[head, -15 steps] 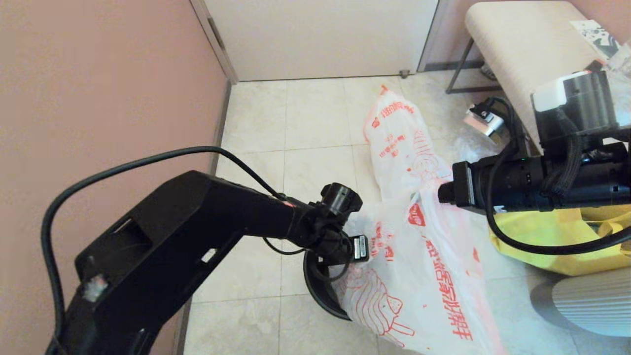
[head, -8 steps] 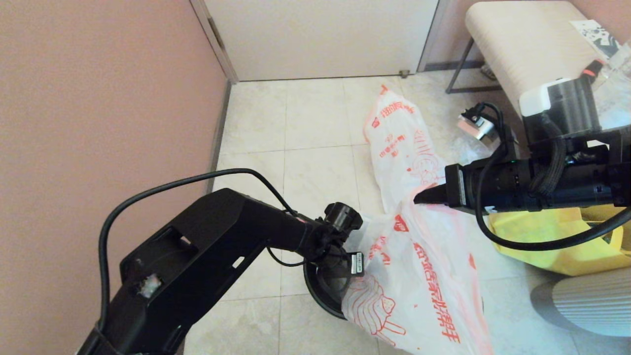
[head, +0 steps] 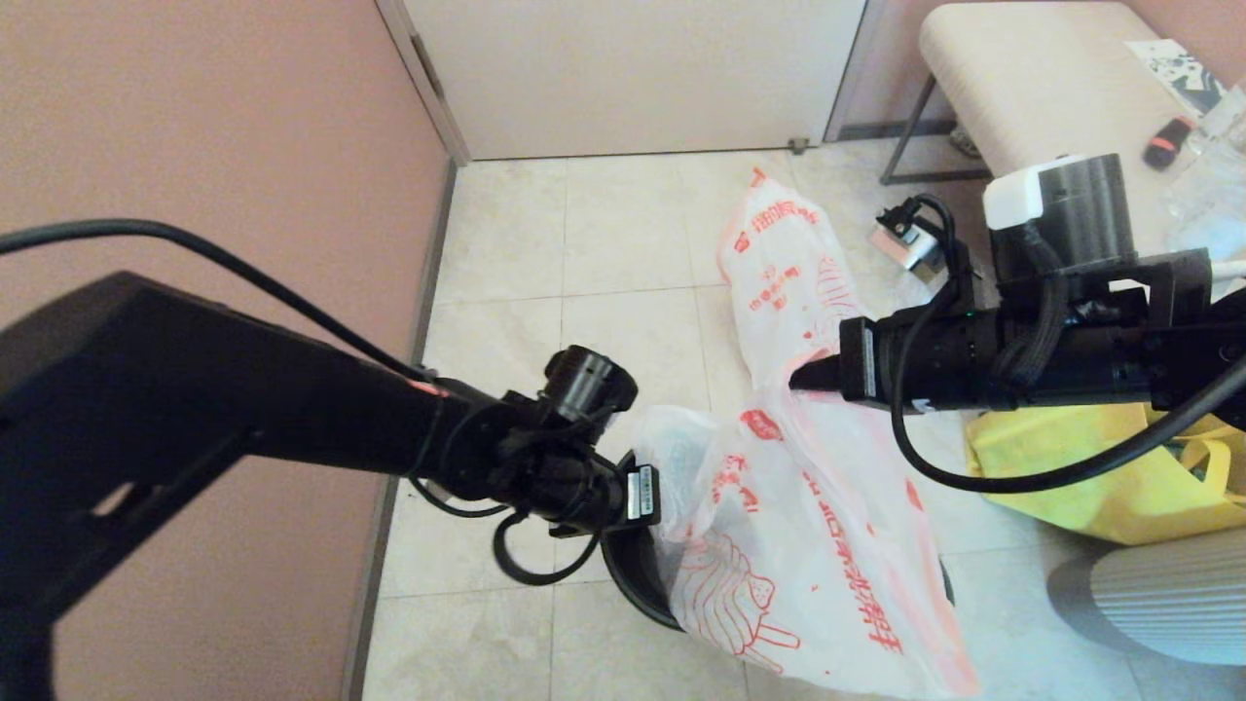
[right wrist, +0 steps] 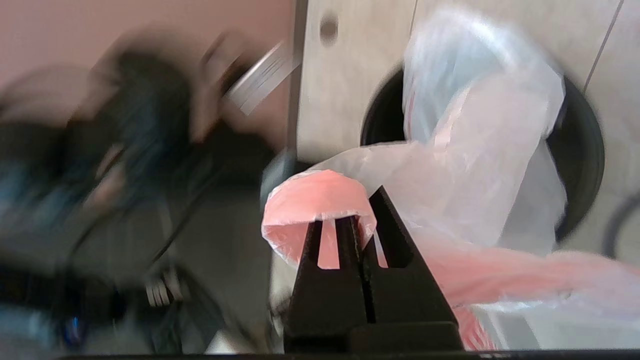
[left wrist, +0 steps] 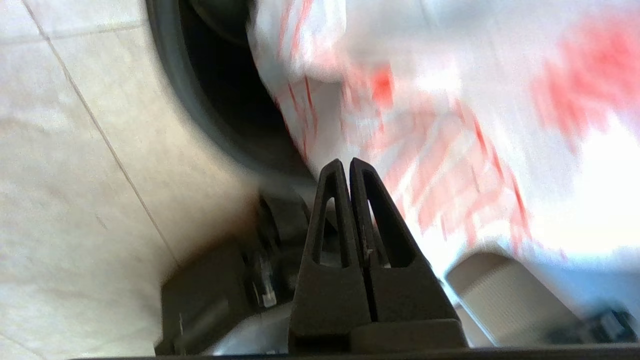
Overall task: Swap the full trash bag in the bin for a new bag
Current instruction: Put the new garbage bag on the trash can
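head view: right claw [head: 800, 378] pinches new bag [head: 808, 545]; left claw [left wrist: 346, 165] closed, empty, beside bin [head: 633, 574] rim

The new bag [head: 818, 565] is covering most of the bin [head: 633, 574], leaving only a dark arc of rim showing, and its lower corner is running off the head view's bottom edge. The left arm is blurring into a dark smear in the right wrist view. The left gripper [left wrist: 347, 167] is hiding behind its wrist from overhead.
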`<state>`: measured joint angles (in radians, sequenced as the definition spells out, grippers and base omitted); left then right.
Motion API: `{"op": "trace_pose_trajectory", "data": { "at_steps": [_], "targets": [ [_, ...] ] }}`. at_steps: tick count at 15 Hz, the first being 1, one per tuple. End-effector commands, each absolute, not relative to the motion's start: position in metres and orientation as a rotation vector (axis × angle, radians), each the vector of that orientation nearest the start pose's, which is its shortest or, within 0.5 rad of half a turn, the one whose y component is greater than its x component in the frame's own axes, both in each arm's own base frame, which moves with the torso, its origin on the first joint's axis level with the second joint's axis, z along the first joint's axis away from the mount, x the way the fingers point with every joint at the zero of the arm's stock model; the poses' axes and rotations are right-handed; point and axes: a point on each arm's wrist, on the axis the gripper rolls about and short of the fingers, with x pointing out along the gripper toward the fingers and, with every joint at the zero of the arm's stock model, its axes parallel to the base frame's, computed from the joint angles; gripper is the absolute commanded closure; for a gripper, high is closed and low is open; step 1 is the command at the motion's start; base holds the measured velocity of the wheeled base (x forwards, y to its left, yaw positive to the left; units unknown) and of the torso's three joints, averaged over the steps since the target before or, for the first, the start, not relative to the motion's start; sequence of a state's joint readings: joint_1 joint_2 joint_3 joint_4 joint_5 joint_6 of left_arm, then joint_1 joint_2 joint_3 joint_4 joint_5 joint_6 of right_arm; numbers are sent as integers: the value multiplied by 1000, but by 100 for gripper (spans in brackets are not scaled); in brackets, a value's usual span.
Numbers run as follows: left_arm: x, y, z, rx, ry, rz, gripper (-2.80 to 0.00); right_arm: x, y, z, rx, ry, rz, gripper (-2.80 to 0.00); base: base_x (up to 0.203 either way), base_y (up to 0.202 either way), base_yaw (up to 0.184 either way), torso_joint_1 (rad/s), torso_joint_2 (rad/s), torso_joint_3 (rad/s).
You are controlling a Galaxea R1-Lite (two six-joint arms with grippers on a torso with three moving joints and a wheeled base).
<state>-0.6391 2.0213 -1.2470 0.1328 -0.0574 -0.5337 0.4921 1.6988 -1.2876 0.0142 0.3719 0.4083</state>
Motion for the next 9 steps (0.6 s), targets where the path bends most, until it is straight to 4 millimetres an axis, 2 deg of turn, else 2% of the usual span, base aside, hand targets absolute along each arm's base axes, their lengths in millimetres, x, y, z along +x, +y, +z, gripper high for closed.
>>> {"op": "trace_pose_trajectory", "data": {
  "at_steps": [1, 2, 5, 7, 9],
  "targets": [
    [258, -194, 159, -268, 929, -446, 0, 283, 163, 254, 391, 588, 745, 0, 0, 0, 0, 0, 0, 0],
    [248, -192, 157, -279, 909, -476, 0, 285, 164, 255, 414, 575, 743, 0, 0, 0, 0, 0, 0, 0],
    [241, -202, 157, -323, 783, -574, 0, 285, 171, 255, 432, 568, 758, 0, 0, 0, 0, 0, 0, 0],
    [227, -207, 165, -331, 764, -622, 0, 290, 186, 248, 442, 561, 787, 0, 0, 0, 0, 0, 0, 0],
    [222, -202, 165, -334, 775, -641, 0, 289, 209, 240, 438, 556, 793, 0, 0, 0, 0, 0, 0, 0]
  ]
}}
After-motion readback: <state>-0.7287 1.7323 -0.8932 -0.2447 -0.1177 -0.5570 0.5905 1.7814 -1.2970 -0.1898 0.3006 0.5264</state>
